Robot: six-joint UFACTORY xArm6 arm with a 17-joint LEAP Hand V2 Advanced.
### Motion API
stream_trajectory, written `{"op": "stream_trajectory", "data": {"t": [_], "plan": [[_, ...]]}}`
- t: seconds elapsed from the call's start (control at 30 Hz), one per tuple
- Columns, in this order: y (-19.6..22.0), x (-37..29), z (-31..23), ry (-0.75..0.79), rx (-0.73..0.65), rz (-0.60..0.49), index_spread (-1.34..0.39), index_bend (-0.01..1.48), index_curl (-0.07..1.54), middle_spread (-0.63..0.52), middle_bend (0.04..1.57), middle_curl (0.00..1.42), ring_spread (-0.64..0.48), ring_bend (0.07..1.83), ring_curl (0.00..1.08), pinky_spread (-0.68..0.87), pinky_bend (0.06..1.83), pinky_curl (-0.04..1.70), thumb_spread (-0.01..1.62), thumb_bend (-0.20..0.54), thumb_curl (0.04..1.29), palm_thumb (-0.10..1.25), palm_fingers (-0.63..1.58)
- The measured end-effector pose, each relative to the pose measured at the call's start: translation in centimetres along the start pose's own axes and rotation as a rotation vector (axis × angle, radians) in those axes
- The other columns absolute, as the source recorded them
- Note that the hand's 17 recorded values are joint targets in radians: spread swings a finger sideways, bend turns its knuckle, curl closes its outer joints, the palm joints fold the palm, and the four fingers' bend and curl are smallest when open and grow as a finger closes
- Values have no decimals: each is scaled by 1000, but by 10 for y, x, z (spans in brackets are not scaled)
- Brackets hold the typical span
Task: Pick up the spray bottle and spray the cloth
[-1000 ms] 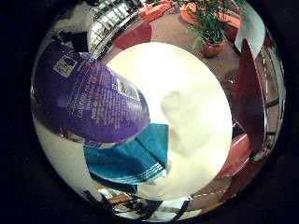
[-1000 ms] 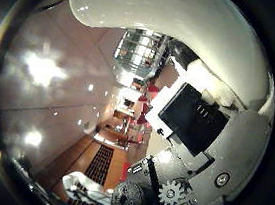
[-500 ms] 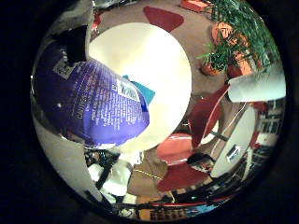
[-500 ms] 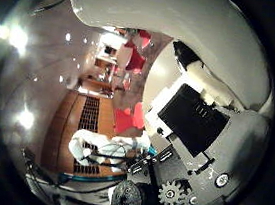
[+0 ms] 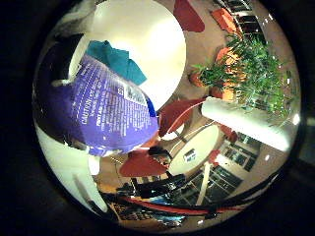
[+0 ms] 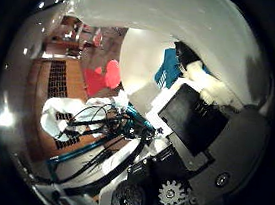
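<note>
A purple spray bottle [image 5: 103, 113] with a printed label fills much of the little finger side view, close against the palm and held up above the table. My hand [image 6: 199, 130] is shut on it, its black and white fingers curled beside the bottle's pale rounded upper part [image 6: 164, 10]. The teal cloth [image 5: 118, 59] lies crumpled on the round white table [image 5: 152, 44], partly hidden behind the bottle. The cloth [image 6: 168, 68] also shows past the fingers in the thumb side view.
Red chairs [image 5: 177, 110] stand beside the table on a brown floor. Potted green plants [image 5: 246, 64] are further off, near a second pale round table [image 5: 197, 147]. The arm's teal frame [image 6: 124, 131] is in the thumb side view.
Both views have swung round with the hand, so the camera has turned. The cloth, mostly hidden half a second ago, shows more fully behind the bottle. The bottle stays in the hand.
</note>
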State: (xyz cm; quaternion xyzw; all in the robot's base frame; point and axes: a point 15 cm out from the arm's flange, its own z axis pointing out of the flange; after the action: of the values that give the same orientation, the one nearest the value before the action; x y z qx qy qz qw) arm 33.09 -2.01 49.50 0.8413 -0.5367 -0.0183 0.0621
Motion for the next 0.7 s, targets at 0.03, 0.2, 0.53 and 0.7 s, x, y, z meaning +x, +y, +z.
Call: {"op": "stream_trajectory", "data": {"t": [0.03,0.2,0.53,0.7], "plan": [[2,-3,0,19,-20,-10,-187,1192,766,-99,1409,672,-210,1371,747,-173,1070,1305,798,-18,816,1014,1130],[13,-4,2,128,-147,-39,-187,1191,765,-99,1407,670,-211,1365,753,-188,1065,1311,799,-23,818,1000,1134],[24,-14,15,138,-314,-65,-187,1192,764,-101,1407,678,-212,1360,762,-205,1065,1310,799,-19,820,981,1133],[24,-15,20,126,-347,-63,-187,1192,763,-102,1405,681,-213,1357,765,-211,1065,1310,800,-19,821,980,1133]]}}
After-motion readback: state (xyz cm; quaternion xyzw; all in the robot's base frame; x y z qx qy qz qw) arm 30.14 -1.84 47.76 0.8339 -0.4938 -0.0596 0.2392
